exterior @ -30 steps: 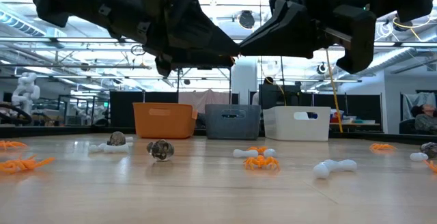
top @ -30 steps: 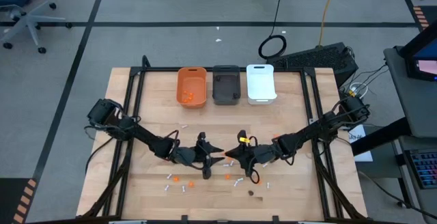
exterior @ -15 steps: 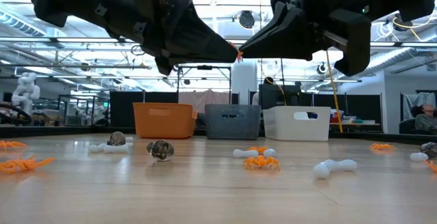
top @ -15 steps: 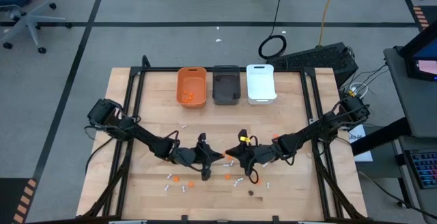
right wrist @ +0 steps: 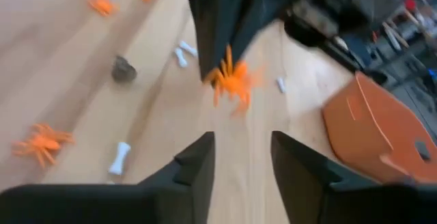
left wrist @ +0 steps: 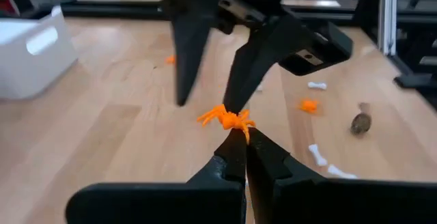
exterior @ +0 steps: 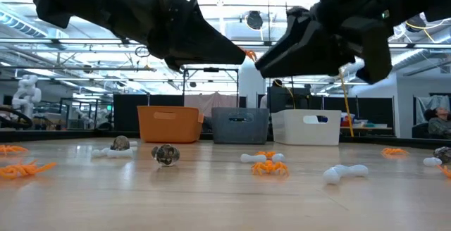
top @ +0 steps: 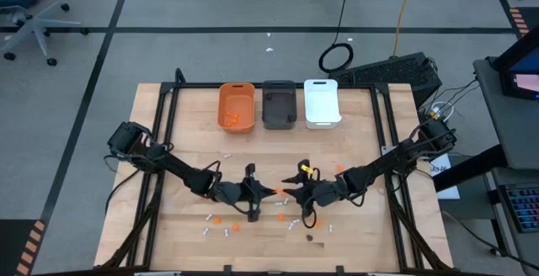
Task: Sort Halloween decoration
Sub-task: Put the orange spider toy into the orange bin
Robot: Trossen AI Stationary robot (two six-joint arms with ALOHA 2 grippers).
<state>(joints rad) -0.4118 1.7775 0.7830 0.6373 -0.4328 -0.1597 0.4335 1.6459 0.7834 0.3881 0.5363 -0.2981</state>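
Right end effector (right wrist: 240, 157): its two dark fingers stand apart with bare desk showing between them; nothing is between them.
Left end effector (right wrist: 222, 20): comes in opposite, its dark fingers closed to a point on the orange spider (right wrist: 233, 79).
Orange spider: pinched at the left end effector's tip, raised above the desk, legs spread.
Desk (right wrist: 68, 87): light wood.
Dark lump (right wrist: 123, 68): on the desk, well to one side of the orange spider.
White sticks (right wrist: 119, 158): one near the right end effector's finger, two between the dark lump and the orange spider.
Second orange spider (right wrist: 42, 143): flat on the desk, farther from the held one than the dark lump.
Orange bin (right wrist: 379, 132): on the other side of the orange spider, tilted in the frame.
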